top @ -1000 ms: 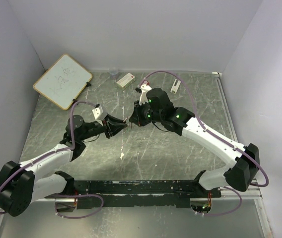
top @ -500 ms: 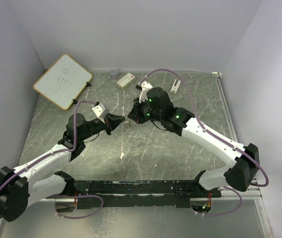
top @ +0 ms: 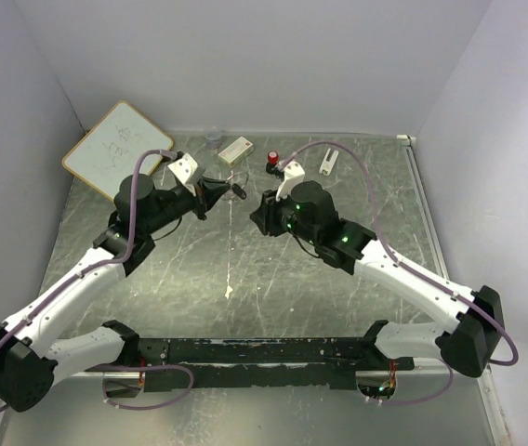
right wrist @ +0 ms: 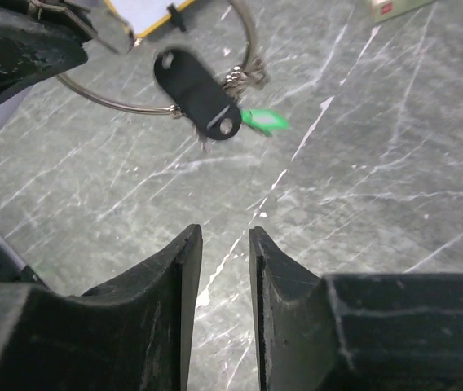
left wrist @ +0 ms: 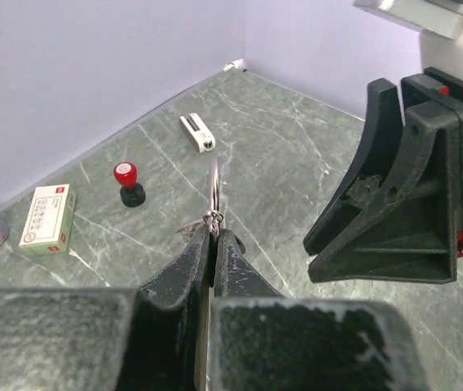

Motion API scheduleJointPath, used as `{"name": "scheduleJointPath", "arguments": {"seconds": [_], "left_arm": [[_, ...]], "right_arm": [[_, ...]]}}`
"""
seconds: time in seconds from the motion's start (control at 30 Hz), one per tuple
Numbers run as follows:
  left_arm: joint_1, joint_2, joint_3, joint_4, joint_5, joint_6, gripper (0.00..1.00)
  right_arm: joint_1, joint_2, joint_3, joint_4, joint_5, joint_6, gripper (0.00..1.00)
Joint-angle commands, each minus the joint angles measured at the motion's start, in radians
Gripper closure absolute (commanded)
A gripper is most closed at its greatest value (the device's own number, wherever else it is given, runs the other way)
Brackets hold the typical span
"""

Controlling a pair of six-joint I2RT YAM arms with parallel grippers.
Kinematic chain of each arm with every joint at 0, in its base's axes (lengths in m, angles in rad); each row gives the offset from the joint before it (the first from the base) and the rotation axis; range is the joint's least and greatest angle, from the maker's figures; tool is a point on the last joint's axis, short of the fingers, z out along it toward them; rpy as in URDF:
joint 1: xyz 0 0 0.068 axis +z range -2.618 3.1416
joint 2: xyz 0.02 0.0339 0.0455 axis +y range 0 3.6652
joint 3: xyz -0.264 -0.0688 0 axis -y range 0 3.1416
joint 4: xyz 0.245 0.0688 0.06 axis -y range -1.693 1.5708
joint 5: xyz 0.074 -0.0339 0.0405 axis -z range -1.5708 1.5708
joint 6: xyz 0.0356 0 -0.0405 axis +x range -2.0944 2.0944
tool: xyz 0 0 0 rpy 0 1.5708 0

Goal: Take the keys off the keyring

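Pinching the keyring [left wrist: 214,191] edge-on, my left end effector [left wrist: 213,236] is clamping tight on the thin wire. From the left wrist I am seeing the ring only as a bright sliver rising above the fingertips. The keys are mostly hiding behind my own fingers there.

From above, the ring is showing as a faint glint to the left of the red-topped stamp [top: 272,160] and a little nearer my bases. I am not making out separate loops or the green-headed key in that view.

The right wrist is giving the clearest look. The wire is arcing out of the frame at the top. The black-headed key [right wrist: 195,94] is hanging blurred across it, and the green-headed key [right wrist: 262,120] is peeking out from behind the black one, mostly covered.

My right end effector [right wrist: 222,236] is standing with only a narrow gap between its jaws, gripping nothing. It is sitting nearer my bases than the stamp, with the ring just to its left. In the left wrist view it is looming as a black block, cut off by the frame and blocking the table [top: 273,297] behind it.

The stamp itself is being clipped by the right wrist's edge. A white box [top: 235,150] is lying just left of the stamp and a white tab [top: 328,161] to its right. A clear cup [top: 213,137], hard to make out, is standing beyond the box. The whiteboard [top: 115,149] is sitting well to the stamp's left, with my left arm covering its near corner.
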Motion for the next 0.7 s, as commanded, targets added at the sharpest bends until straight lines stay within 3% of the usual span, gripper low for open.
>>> {"name": "scheduleJointPath", "arguments": {"seconds": [0.0, 0.23, 0.67], "left_arm": [[-0.003, -0.02, 0.097, -0.228, -0.047, 0.043, 0.93], [-0.004, -0.018, 0.249, -0.489, -0.106, 0.053, 0.93], [-0.006, 0.0, 0.306, -0.551, -0.062, -0.008, 0.93]], "right_arm": [[0.008, -0.069, -0.073, 0.117, 0.107, -0.034, 0.7], [0.011, -0.093, -0.134, 0.188, 0.128, -0.054, 0.69], [0.086, -0.134, -0.335, 0.62, -0.042, -0.172, 0.8]]}}
